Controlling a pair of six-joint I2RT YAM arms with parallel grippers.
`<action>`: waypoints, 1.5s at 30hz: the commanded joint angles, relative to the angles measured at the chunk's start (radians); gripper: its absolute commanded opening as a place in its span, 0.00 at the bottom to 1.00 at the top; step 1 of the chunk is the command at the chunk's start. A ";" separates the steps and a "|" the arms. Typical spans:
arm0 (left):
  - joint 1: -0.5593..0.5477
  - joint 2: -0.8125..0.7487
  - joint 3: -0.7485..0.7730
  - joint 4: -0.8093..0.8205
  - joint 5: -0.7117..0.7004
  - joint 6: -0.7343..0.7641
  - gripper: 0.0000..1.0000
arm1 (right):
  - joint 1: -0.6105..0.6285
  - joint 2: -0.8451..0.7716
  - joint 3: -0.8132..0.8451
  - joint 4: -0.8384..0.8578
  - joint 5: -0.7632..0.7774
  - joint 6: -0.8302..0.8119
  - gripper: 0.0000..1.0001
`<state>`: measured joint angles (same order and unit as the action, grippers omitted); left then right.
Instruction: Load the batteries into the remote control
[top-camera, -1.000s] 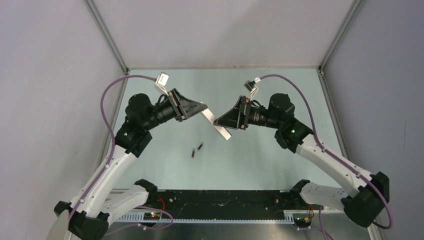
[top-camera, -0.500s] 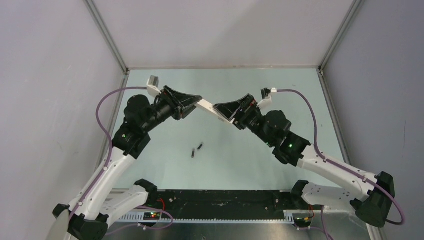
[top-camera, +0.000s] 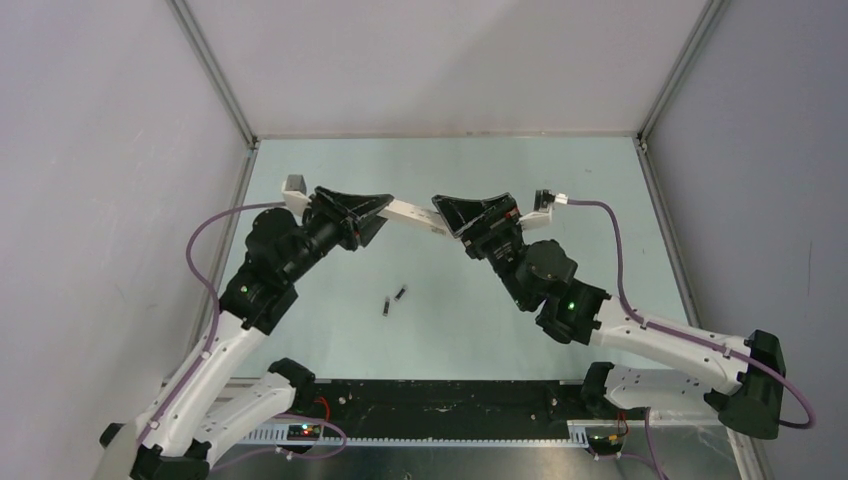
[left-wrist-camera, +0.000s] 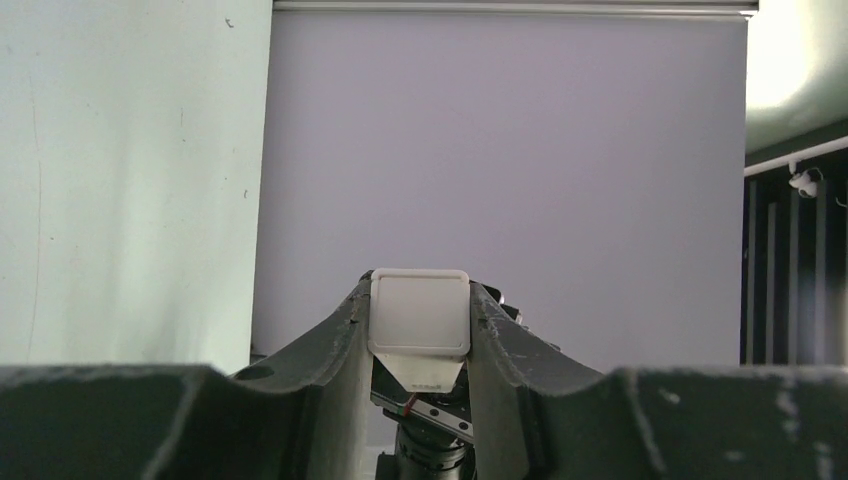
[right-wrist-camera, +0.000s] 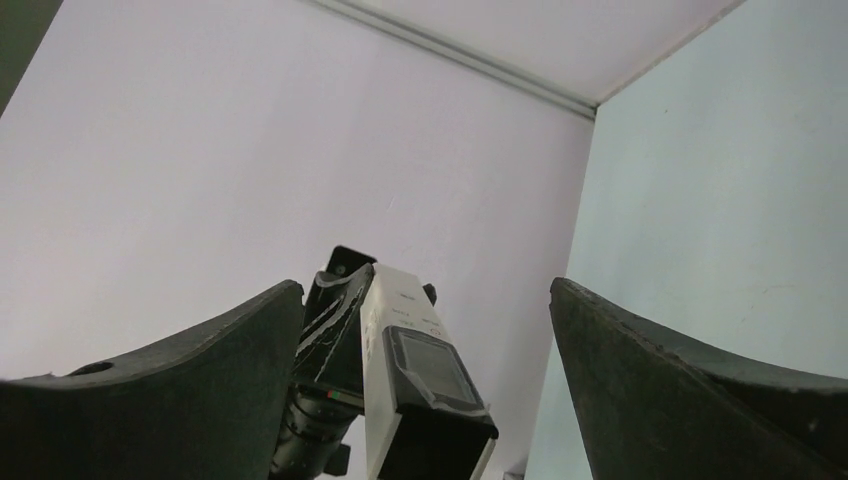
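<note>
The white remote control (top-camera: 412, 213) is held in the air between both arms. My left gripper (top-camera: 383, 206) is shut on its white end; in the left wrist view the remote (left-wrist-camera: 419, 312) fills the gap at the gripper (left-wrist-camera: 420, 300). My right gripper (top-camera: 440, 207) is open around the remote's other end. In the right wrist view the remote (right-wrist-camera: 425, 385), with its dark section near the camera, sits inside the right gripper (right-wrist-camera: 425, 292) closer to the left finger, which it does not touch. Two batteries (top-camera: 400, 293) (top-camera: 386, 306) lie on the table below.
The pale green table (top-camera: 520, 170) is enclosed by grey walls with metal corner posts (top-camera: 215, 80). A black rail (top-camera: 450, 395) runs along the near edge between the arm bases. Purple cables (top-camera: 610, 250) loop off both wrists.
Both wrists have rolled and both grippers' fingertips have swung toward the back. The remote has gone from a steep diagonal to nearly level and sits further back. The batteries have not moved.
</note>
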<state>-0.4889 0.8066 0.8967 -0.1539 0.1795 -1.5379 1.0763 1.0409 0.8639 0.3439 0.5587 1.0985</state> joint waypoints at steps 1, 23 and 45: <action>-0.014 -0.032 -0.003 0.000 -0.101 -0.066 0.00 | 0.035 0.004 0.003 0.054 0.160 -0.056 0.96; -0.024 -0.054 -0.006 -0.006 -0.200 -0.018 0.00 | 0.048 0.088 0.058 0.000 0.117 0.017 0.50; -0.021 -0.034 -0.054 -0.006 0.044 -0.012 0.90 | -0.136 0.035 0.058 -0.075 -0.129 0.045 0.11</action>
<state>-0.5083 0.7658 0.8398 -0.2028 0.1272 -1.5867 0.9760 1.1088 0.8906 0.2955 0.5003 1.1309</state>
